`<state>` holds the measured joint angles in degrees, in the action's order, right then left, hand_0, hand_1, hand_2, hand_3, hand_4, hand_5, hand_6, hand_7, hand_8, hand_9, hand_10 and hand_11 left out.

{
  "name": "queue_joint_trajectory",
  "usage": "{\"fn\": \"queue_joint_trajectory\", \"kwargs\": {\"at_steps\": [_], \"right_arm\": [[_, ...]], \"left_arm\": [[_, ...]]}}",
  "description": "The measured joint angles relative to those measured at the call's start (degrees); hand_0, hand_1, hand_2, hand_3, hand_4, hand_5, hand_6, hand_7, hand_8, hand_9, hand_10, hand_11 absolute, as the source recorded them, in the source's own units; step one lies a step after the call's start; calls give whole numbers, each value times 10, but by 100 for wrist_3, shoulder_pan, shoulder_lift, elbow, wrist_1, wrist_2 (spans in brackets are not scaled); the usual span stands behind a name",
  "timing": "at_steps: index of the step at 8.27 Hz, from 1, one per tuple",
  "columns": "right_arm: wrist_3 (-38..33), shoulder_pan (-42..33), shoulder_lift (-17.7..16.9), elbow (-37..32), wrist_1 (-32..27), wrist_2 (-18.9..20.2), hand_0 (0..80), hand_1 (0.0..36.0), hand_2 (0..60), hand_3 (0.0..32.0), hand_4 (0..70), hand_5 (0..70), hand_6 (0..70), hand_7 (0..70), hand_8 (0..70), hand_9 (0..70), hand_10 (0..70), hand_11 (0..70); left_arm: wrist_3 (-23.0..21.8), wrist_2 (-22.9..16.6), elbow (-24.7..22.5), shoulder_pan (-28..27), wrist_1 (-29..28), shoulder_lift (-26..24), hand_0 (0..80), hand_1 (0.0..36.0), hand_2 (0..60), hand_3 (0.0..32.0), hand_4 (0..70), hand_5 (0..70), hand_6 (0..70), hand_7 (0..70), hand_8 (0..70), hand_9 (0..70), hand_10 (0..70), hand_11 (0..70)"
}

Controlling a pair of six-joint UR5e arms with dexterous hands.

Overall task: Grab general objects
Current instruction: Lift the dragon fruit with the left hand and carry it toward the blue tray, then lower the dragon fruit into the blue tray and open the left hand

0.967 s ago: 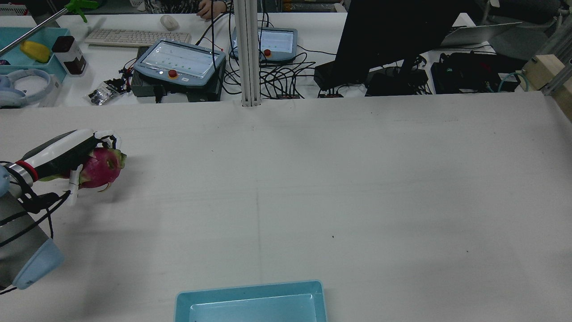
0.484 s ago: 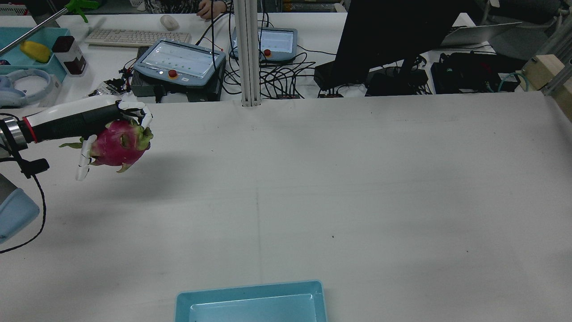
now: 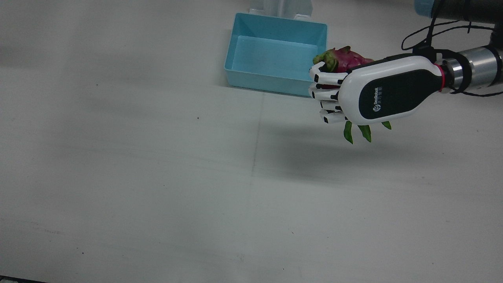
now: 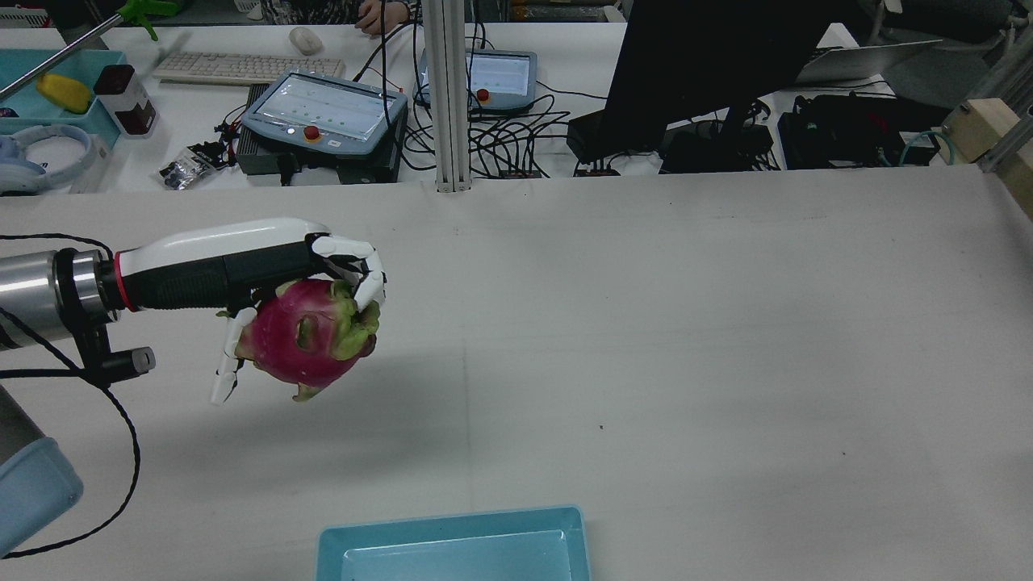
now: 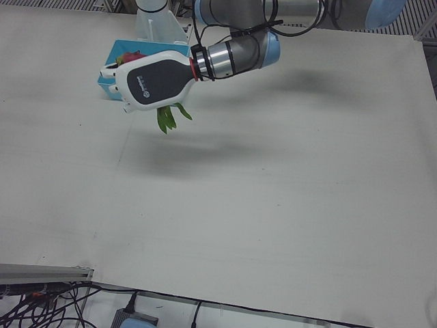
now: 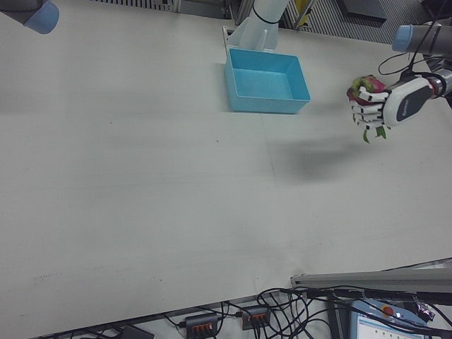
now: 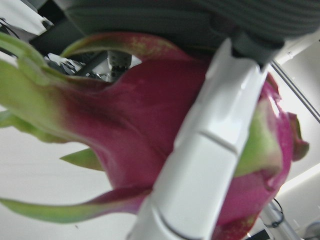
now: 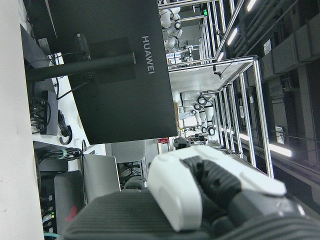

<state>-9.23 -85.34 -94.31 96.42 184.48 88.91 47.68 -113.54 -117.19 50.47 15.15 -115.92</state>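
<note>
My left hand [image 4: 242,270] is shut on a pink dragon fruit [image 4: 311,343] with green scales and holds it in the air above the white table. In the front view the left hand [image 3: 377,94] covers most of the dragon fruit [image 3: 346,59], just right of the blue tray [image 3: 271,84]. The left hand view is filled by the dragon fruit [image 7: 150,130] with a white finger [image 7: 210,150] across it. The right-front view also catches the left hand [image 6: 395,102] and the blue tray [image 6: 268,104]. Of my right hand [image 8: 200,195] only a white and black part shows, in its own view.
The tray [image 4: 452,520] lies at the table's near edge in the rear view. Behind the table a post [image 4: 448,97], two teach pendants [image 4: 323,113], a keyboard [image 4: 242,68], a black monitor [image 4: 710,64] and cables crowd the bench. A person's hand [image 4: 375,16] rests there.
My left hand has lifted the dragon fruit off the far left of the table and carried it right, toward the table's middle and nearer the tray. Its grip has stayed closed.
</note>
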Motion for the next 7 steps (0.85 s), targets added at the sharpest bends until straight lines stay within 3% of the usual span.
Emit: {"fn": "queue_joint_trajectory", "kwargs": {"at_steps": [2, 5, 6, 7], "right_arm": [[0, -2, 0, 0, 0, -3, 0, 0, 0, 0, 0, 0, 0, 0, 0, 0, 0, 0], [0, -6, 0, 0, 0, 0, 0, 0, 0, 0, 0, 0, 0, 0, 0, 0, 0, 0], [0, -6, 0, 0, 0, -1, 0, 0, 0, 0, 0, 0, 0, 0, 0, 0, 0, 0], [3, -5, 0, 0, 0, -3, 0, 0, 0, 0, 0, 0, 0, 0, 0, 0, 0, 0]], "left_arm": [[-70, 162, -291, -930, -4, -223, 800, 360, 600, 0, 700, 700, 700, 700, 700, 700, 700, 700], [-202, 439, -318, -1920, -466, -294, 800, 356, 600, 0, 700, 700, 700, 700, 700, 700, 700, 700], [-237, 467, -280, -2182, -657, -240, 800, 325, 600, 0, 700, 700, 700, 700, 700, 700, 700, 700], [-272, 468, -229, -2382, -915, -27, 800, 288, 524, 0, 700, 700, 700, 700, 700, 700, 700, 700]]}}
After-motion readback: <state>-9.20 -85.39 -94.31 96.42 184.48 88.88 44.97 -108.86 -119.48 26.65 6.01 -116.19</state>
